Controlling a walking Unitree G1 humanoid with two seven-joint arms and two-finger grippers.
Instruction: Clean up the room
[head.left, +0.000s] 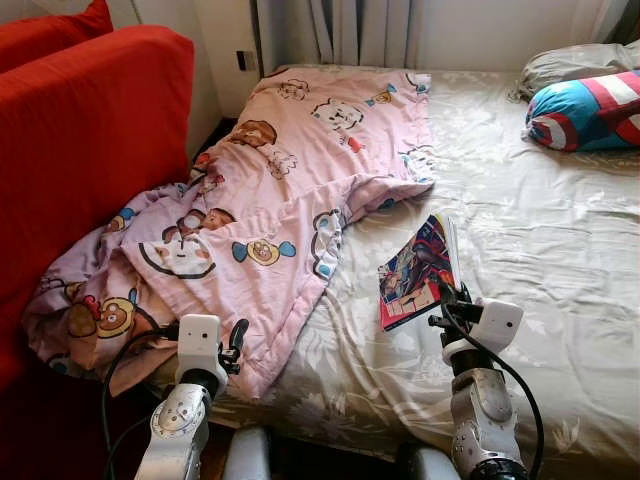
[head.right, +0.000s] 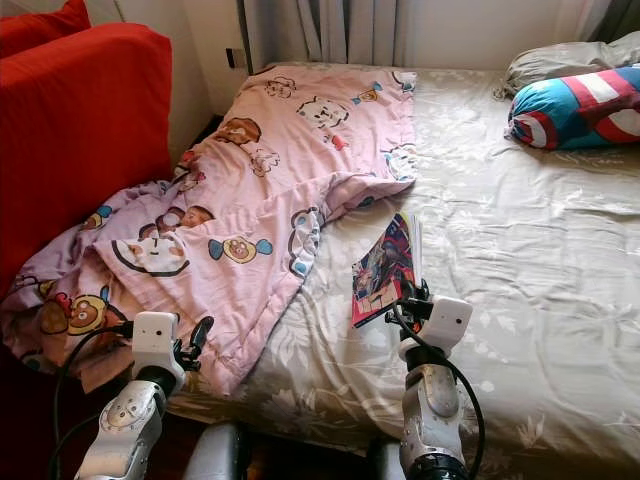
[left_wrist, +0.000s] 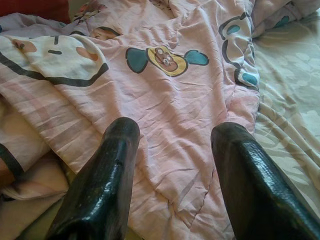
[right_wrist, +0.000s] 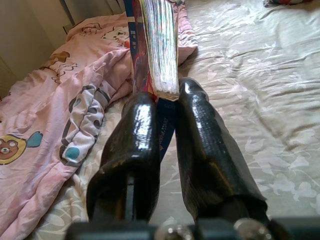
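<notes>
Two grippers at work over the bed (head.left: 560, 260). Right gripper (right_wrist: 167, 107) closed on the lower edge of the book (head.left: 415, 270), fingers (right_wrist: 137, 130) pinching the cover and page block near the spine, book raised partly on edge above the floral sheet, just beside the hem of the pink cartoon blanket (head.left: 290, 200). Left gripper (left_wrist: 172, 145) spread wide, holding nothing, hovering over the blanket's lower corner where it slumps off the bed toward the red sofa (head.left: 90, 130). Striped pillow (head.left: 590, 110) well apart at the head of the bed.

Probably the early part of the tidying: book just taken up, blanket not yet straightened.

Risks from here, as judged:
- Thin pinch on one edge only; pages free to fan open and shift the weight, so a likely slip or twist out of the grasp during a lift or swing.
- Narrow bite close to the corner; possible tearing or creasing of the cover under a quick move.
- Blanket hem just beside the book; possible snag and drag along with it.
- Left fingers low over loose cloth; possible catch in a fold during any step or turn.
</notes>
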